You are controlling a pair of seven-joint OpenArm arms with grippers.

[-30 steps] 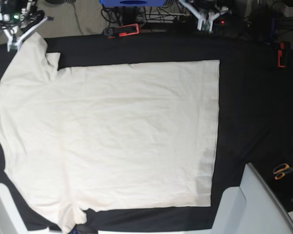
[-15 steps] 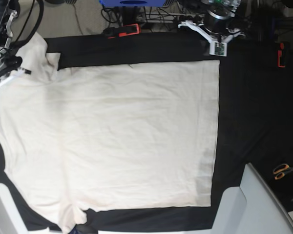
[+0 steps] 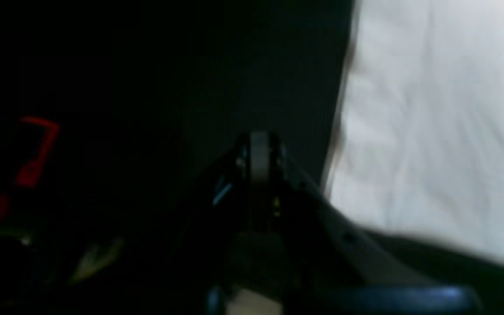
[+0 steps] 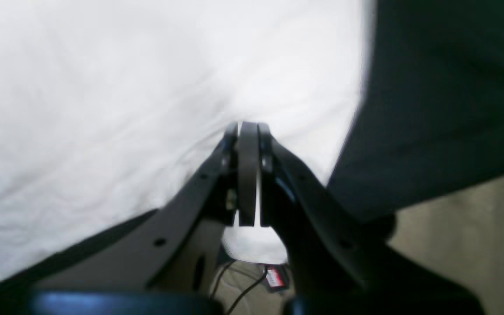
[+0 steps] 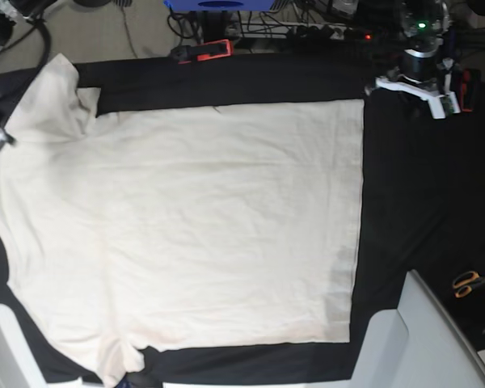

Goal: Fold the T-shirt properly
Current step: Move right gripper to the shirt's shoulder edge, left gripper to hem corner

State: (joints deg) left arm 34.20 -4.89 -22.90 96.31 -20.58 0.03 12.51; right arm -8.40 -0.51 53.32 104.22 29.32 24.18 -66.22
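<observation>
Both arms have swung outward since half a second ago | T-shirt (image 5: 186, 234) flat, unfolded on my black tablecloth (image 5: 420, 202) | left gripper (image 3: 258, 151) looks clamped empty, blurry, off hem corner | right gripper (image 4: 247, 131) pressed closed, empty, over sleeve edge | scissors (image 5: 469, 283) far corner

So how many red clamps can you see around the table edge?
2. One clamp sits at the top edge, above the T-shirt. The other is at the top right, beside the left arm. More may be hidden.
</observation>
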